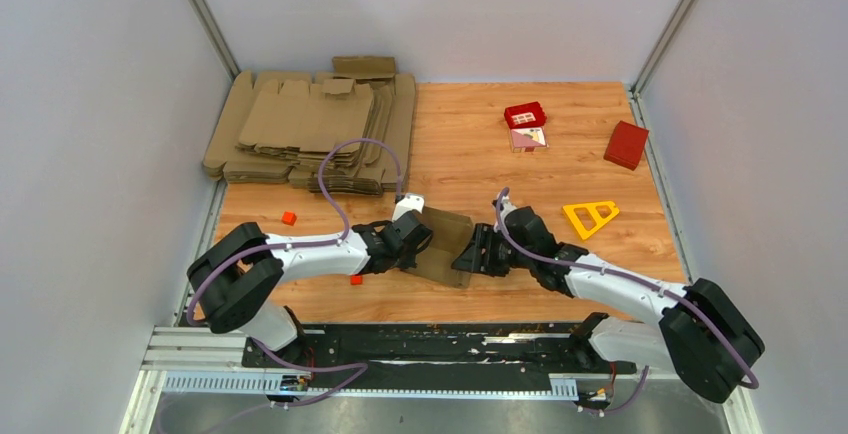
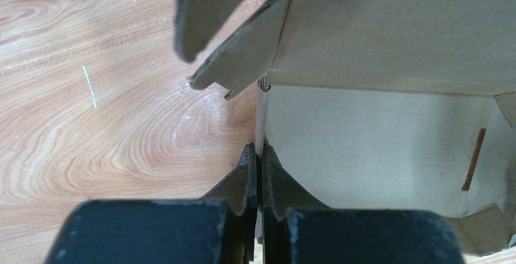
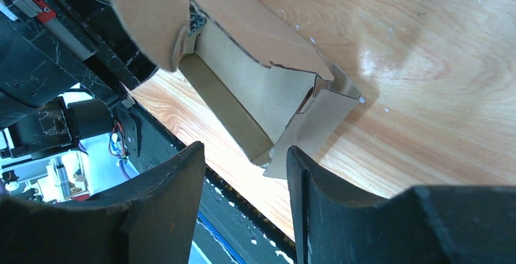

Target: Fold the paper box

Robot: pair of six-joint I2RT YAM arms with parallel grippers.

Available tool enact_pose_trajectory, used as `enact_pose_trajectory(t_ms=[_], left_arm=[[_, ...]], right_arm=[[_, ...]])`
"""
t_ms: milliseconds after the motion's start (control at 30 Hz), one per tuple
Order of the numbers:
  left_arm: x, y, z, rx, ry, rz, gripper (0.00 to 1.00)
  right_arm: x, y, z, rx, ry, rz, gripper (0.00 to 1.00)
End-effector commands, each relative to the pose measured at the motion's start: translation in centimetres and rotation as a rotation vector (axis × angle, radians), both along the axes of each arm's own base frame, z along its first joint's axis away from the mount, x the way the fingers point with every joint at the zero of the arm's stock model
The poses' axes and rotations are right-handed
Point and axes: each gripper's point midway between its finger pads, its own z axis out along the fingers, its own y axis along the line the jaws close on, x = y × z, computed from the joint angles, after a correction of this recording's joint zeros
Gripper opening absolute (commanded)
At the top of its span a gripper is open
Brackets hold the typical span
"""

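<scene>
The paper box (image 1: 447,244) is a small brown cardboard piece, partly formed, with loose flaps, held just above the wooden table between the two arms. My left gripper (image 1: 418,246) is shut on the thin edge of one of its walls. In the left wrist view that wall (image 2: 377,148) runs up from the pinched fingertips (image 2: 258,151). My right gripper (image 1: 468,257) stands open at the box's right side. In the right wrist view the open trough of the box (image 3: 255,87) lies just beyond the jaws (image 3: 245,151), with nothing between them.
A big pile of flat cardboard blanks (image 1: 310,129) fills the back left. A red box (image 1: 626,144), an open red box with a card (image 1: 525,116) and a yellow triangle (image 1: 590,216) lie to the right. Two small red cubes (image 1: 288,218) (image 1: 356,279) sit near the left arm.
</scene>
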Motion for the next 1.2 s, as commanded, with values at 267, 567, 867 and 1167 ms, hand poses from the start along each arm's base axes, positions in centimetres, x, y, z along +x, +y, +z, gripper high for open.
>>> enact_pose_trajectory(t_ms=[267,567,867,1167], left_arm=[[0.2,-0.8,0.1,-0.016,-0.003,0.0,0.0],[-0.4,-1.6,-0.1,-0.114,0.023,-0.016,0.0],[-0.7,-1.4,-0.7,-0.179,0.054,-0.011,0.0],[-1.0,-1.5,-0.7,-0.192,0.061,-0.026,0.0]], right_arm=[[0.3,-2.2,-0.1,-0.089,-0.047,-0.062,0.5],[-0.6,-4.3,-1.4,-0.08,-0.039,-0.137,0.45],[-0.8,-3.8,-0.9,0.059,-0.05,-0.164,0.43],[-0.2,-3.0,0.3,0.106,-0.081,-0.158,0.4]])
